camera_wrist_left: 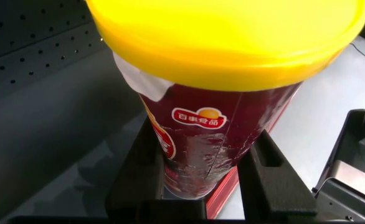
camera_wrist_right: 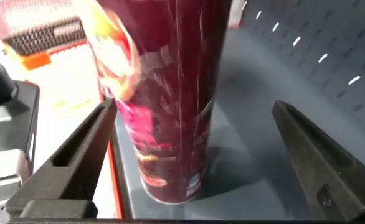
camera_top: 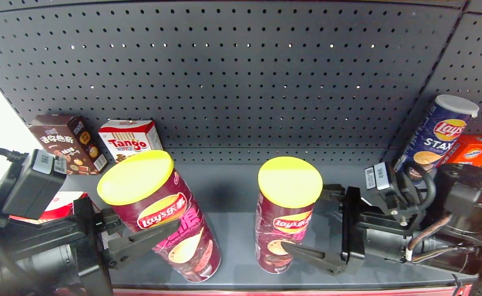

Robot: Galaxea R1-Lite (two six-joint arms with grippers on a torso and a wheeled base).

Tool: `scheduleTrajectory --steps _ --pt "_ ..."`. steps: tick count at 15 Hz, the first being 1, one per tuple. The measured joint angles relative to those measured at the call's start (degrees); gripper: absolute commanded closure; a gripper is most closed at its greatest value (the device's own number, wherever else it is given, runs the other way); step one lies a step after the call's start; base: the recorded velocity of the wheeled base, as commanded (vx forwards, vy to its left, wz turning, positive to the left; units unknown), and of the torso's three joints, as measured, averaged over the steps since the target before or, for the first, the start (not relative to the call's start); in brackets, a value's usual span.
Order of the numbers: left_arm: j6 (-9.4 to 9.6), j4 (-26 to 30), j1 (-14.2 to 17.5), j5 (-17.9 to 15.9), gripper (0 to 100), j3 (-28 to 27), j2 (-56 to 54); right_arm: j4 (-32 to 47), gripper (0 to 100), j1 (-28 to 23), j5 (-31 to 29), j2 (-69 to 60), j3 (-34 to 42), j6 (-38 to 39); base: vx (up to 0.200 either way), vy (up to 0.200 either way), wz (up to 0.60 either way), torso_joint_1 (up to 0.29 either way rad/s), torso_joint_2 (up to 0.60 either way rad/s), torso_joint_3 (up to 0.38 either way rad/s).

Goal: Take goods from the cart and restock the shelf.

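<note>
- Grips the left chip can [camera_top: 162, 213], maroon with a yellow lid, in the left end effector [camera_wrist_left: 207, 134], fingers [camera_wrist_left: 142, 171] clenched against both sides of the tube below the lid.
- Holds that can tilted, lid leaning toward the robot's left, base low at the front of the shelf [camera_top: 232, 197]; possibly touching it, hard to tell.
- Brackets the right chip can [camera_top: 284, 222] with the right end effector [camera_wrist_right: 195, 109], released, fingers spread wide with a gap on each side.
- Upright on the shelf near the front edge, that second can, beside the tilted one.
- At the back, against the pegboard wall [camera_top: 224, 82]: brown box [camera_top: 66, 142] and red-and-white wafer box [camera_top: 130, 139] on the left, blue can [camera_top: 436, 133] and orange box [camera_top: 479, 150] on the right.
</note>
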Motion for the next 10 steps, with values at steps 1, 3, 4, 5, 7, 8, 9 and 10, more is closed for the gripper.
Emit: scheduleTrajectory --steps 1,3,4,5,7,8,9,10 --pt "0.0 0.01 0.0 0.0 100 0.09 0.0 0.06 0 -0.02 -0.07 -1.48 0.2 -0.02 0.0 0.0 0.0 0.0 0.0 0.0" --pt "0.0 0.0 0.02 0.0 100 0.16 0.0 0.09 0 -0.41 -0.11 -4.05 0.35 -0.02 0.0 0.0 0.0 0.0 0.0 0.0" --pt "0.0 0.0 0.02 0.0 100 0.16 0.0 0.06 0 -0.9 -0.13 -5.47 0.41 -0.05 0.0 0.0 0.0 0.0 0.0 0.0" --pt "0.0 0.0 0.02 0.0 100 0.16 0.0 0.06 0 -1.21 -0.49 -6.66 0.48 -0.02 0.0 0.0 0.0 0.0 0.0 0.0" --pt "0.0 0.0 0.06 0.0 100 0.28 0.0 0.15 0 -1.88 -3.0 -9.45 0.94 0.06 0.0 0.0 0.0 0.0 0.0 0.0" --pt "0.0 0.0 0.04 -0.02 100 0.5 0.0 0.13 0 -2.28 -3.28 -10.8 1.19 0.09 0.0 0.0 0.0 0.0 0.0 0.0" --pt "-0.02 0.0 0.04 0.0 100 0.66 0.0 0.15 0 -2.84 -3.45 -12.2 1.51 0.11 0.0 0.0 0.0 0.0 0.0 0.0" --pt "0.0 0.0 0.0 -0.02 100 0.77 0.0 0.39 0 -3.23 -3.52 -13.78 1.85 0.11 0.0 0.0 0.0 0.0 0.0 0.0"
